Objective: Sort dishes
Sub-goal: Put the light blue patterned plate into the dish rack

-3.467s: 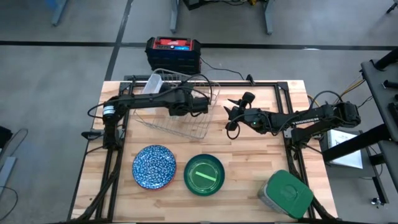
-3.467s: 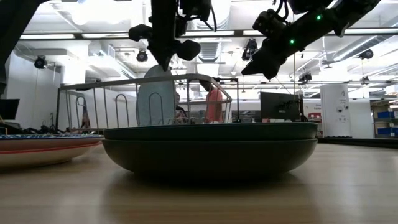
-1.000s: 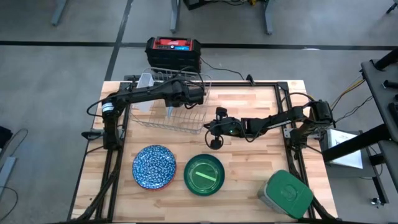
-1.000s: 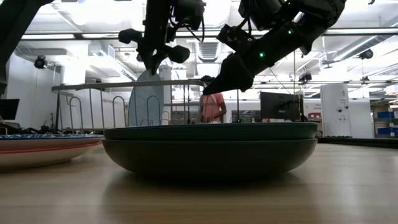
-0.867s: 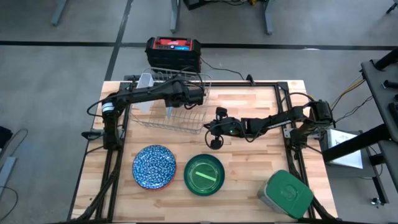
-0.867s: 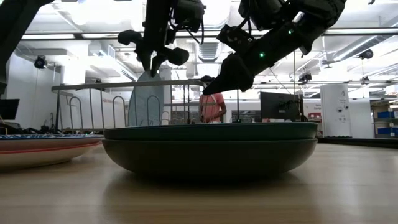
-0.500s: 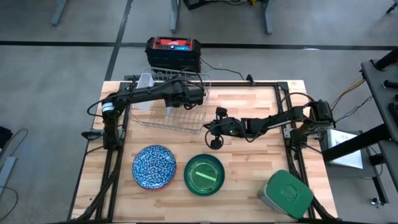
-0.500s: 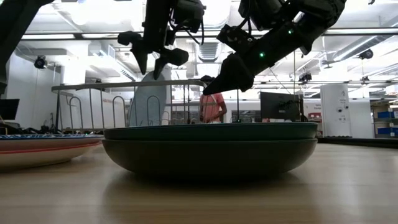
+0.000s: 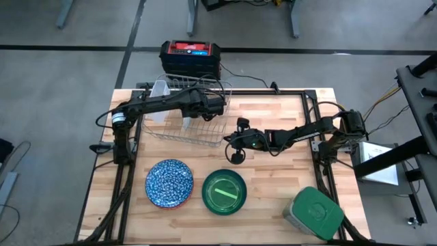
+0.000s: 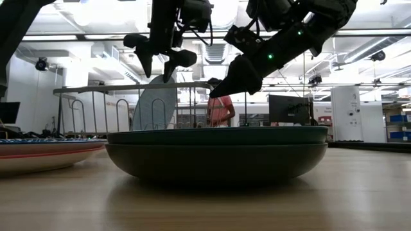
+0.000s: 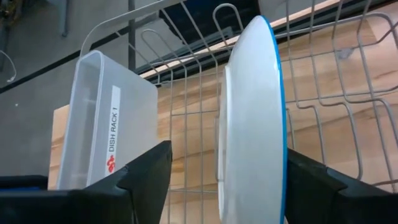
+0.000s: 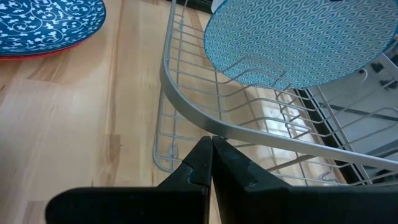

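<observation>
Now left hand [image 11: 221,180] straddles racked plate's [image 11: 252,124] rim, fingers apart; right hand [image 12: 211,155] pinched together.

Since 3.5 s ago: wire rack [image 9: 193,113] shifted toward the table's back-left and squared up with the edge. Right gripper [image 9: 228,142] moved from close beside the rack's right side over to the rack's front right rim; fingers together. Left gripper [image 11: 211,180] within the last second spread its fingers apart off the light blue plate [image 11: 252,124]; plate stands on edge between them in the rack
</observation>
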Motion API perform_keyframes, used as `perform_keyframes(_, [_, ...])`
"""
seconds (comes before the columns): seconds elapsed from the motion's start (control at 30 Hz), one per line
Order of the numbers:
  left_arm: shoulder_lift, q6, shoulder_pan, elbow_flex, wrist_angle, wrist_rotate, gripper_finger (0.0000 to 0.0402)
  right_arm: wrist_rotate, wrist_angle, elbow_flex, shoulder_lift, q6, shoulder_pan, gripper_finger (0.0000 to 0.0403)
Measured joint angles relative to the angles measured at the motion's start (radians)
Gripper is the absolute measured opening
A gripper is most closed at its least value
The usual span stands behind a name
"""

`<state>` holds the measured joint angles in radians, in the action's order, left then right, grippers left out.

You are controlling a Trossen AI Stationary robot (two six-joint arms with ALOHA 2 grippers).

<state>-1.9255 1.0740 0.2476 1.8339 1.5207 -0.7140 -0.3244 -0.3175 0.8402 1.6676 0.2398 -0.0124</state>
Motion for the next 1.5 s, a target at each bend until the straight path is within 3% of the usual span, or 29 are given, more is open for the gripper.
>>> perform_keyframes(0.53, [0.000, 0.000, -0.012, 0.000, -0.002, 0.055, 0.0275, 0.000, 0.007, 0.000, 0.000, 0.008, 0.000, 0.0000])
perform_keyframes(0.63, [0.000, -0.023, -0.013, 0.000, -0.002, 0.107, 0.0279, 0.000, 0.007, 0.000, 0.000, 0.008, 0.000, 0.0000])
perform_keyframes(1.23, [-0.008, -0.097, -0.044, 0.000, -0.002, 0.251, 0.0279, 0.000, 0.007, 0.000, 0.000, 0.013, 0.000, 0.0000])
perform_keyframes(1.5, [-0.008, -0.134, -0.059, 0.000, -0.002, 0.254, 0.0279, 0.000, 0.008, 0.000, 0.000, 0.014, 0.000, 0.0000])
